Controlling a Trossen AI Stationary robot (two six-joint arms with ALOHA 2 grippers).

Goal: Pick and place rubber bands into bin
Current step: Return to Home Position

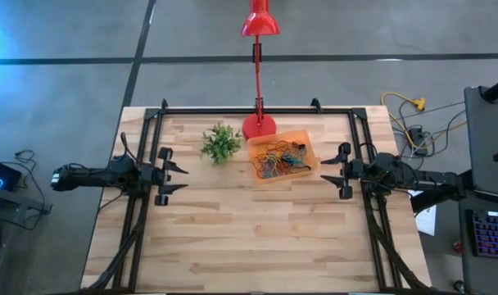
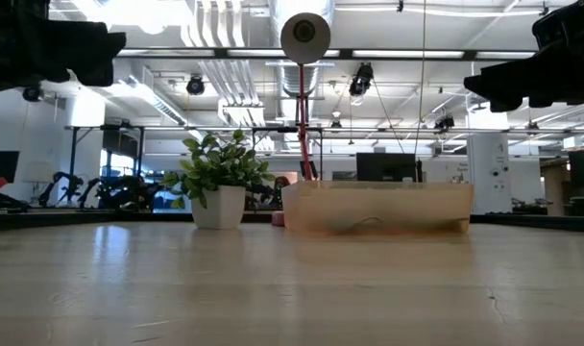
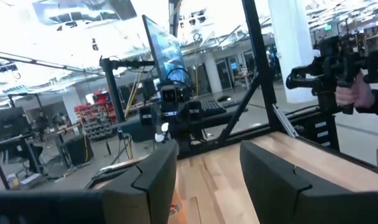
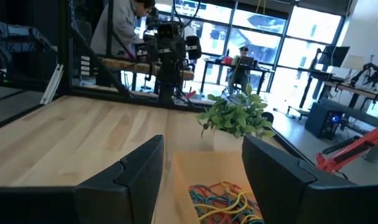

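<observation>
The orange bin rests flat on the wooden table right of centre, near the far edge, and holds a tangle of coloured rubber bands; the bands also show in the right wrist view. In the low view the bin stands beside the plant. My left gripper hovers open at the table's left side, well away from the bin. My right gripper hovers open just right of the bin, pointing level toward it. Nothing sits between either pair of fingers.
A small green plant in a white pot stands left of the bin. A red lamp's base sits behind the bin, its head leaning beyond the far edge. Black frame rails run along the table's left, right and far sides.
</observation>
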